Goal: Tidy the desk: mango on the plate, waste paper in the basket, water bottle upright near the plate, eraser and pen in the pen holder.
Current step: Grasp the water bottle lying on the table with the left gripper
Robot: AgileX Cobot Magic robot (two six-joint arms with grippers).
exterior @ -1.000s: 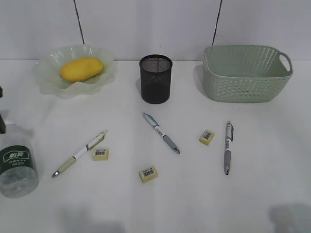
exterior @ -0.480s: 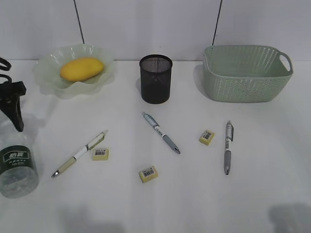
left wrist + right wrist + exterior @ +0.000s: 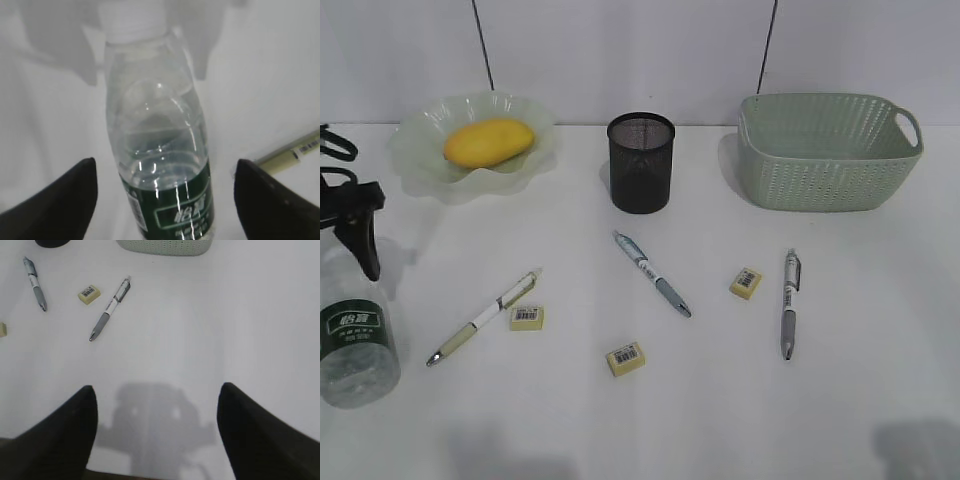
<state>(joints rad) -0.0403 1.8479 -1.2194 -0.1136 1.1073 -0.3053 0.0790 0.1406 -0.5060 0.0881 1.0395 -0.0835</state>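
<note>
Presently the mango (image 3: 488, 141) lies on the plate (image 3: 420, 170), so that item reads as done. The water bottle (image 3: 356, 330) is not yet upright: it lies on its side on the desk (image 3: 720, 400), well in front of the plate toward the left edge, its cap end pointing back toward the plate. The left gripper (image 3: 162, 200) stands over it with jaws wide, one either side of the bottle's body and clear of it, holding nothing. Right of the plate, the pen holder (image 3: 641, 162) shows nothing sticking out of it, while three pens (image 3: 652, 273) and three erasers (image 3: 625, 357) lie scattered in front of it, all outstanding. Further right stands the basket (image 3: 825, 150); no waste paper is visible anywhere, and the basket's inside cannot be checked. The right gripper (image 3: 155, 435) hangs wide and empty over bare desk.
</note>
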